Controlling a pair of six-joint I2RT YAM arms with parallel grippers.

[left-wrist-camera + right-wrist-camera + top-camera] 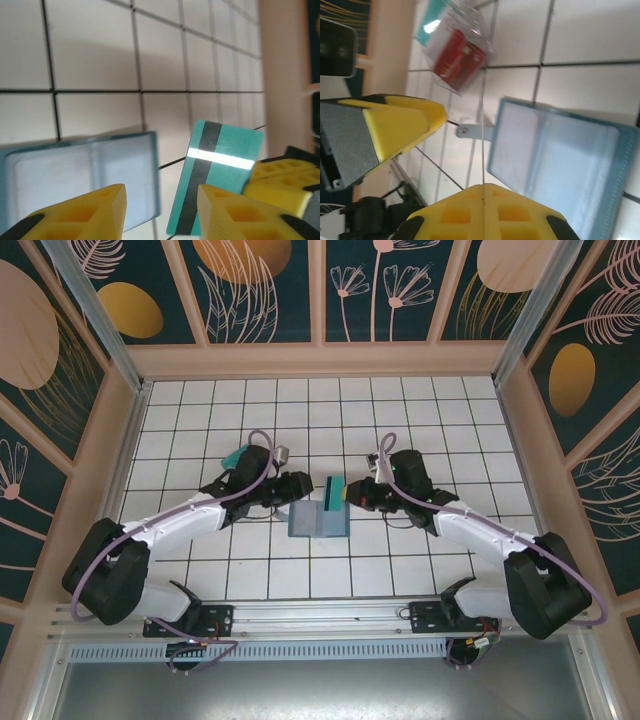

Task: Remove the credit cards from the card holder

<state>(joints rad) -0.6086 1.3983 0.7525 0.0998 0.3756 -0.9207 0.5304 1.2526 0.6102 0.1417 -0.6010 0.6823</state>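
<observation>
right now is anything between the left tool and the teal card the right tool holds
Nothing visible: the left tool, jaws apart, faces the teal card across bare tile; the card holder lies aside.

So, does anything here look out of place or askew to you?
Nothing looks damaged. The teal plastic card is held on edge in the right gripper, beside the open blue-grey wallet; the left gripper is open.
</observation>
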